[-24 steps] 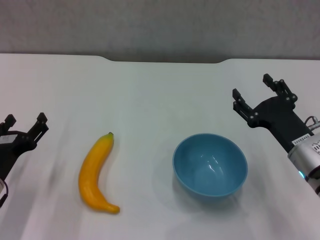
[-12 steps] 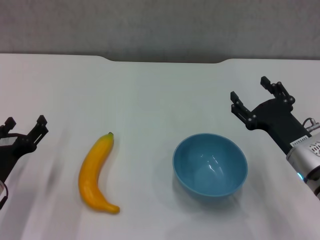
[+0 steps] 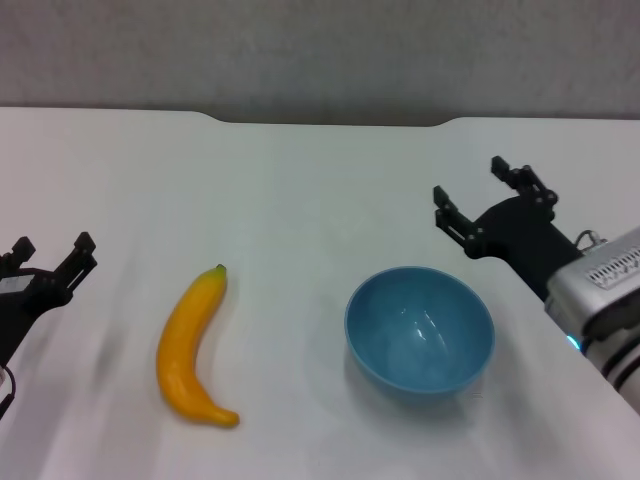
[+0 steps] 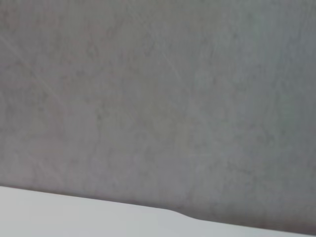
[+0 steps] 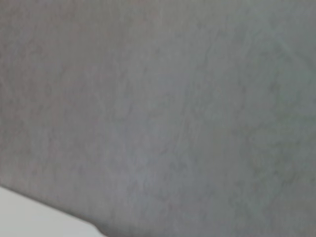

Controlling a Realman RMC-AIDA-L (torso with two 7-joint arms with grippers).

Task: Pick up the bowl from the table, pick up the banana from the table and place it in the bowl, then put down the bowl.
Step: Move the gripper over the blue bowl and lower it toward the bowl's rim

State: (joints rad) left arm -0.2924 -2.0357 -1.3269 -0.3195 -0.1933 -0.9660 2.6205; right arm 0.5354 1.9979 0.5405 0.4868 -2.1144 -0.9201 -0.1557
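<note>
Right hand (image 3: pixel 481 196) spread wide, holding nothing, hanging above the desk (image 3: pixel 300 190) just beyond the far right side of the bowl (image 3: pixel 420 328). Bowl sits upright on the desk, right of centre, empty, glossy inside facing up. Banana (image 3: pixel 194 346) lies flat well to its left, stem tip pointing away from me, curve bowing toward my left side; the two are clearly apart. Left hand (image 3: pixel 50 254) waits low at the left edge of the desk, fingers parted, empty, a little way from the banana. Both wrist views give me only grey wall and a sliver of desk edge, so no close look at the rim; I go by the head view alone. Step in hand, as I judge it: get the bowl. To do it well I would bring my right hand down over the near-right stretch of rim, one finger inside the wall and one outside, and close only once the rim is well seated between them. The wall looks smooth and slick, so a shallow pinch could let it slip or tip; a deeper bite seems safer. Keep the bowl level on the lift, mouth up, and hold it low and toward the middle so my left hand has a short carry. The banana is longer than the bowl is wide, so it will likely rest slanted across the rim.
</note>
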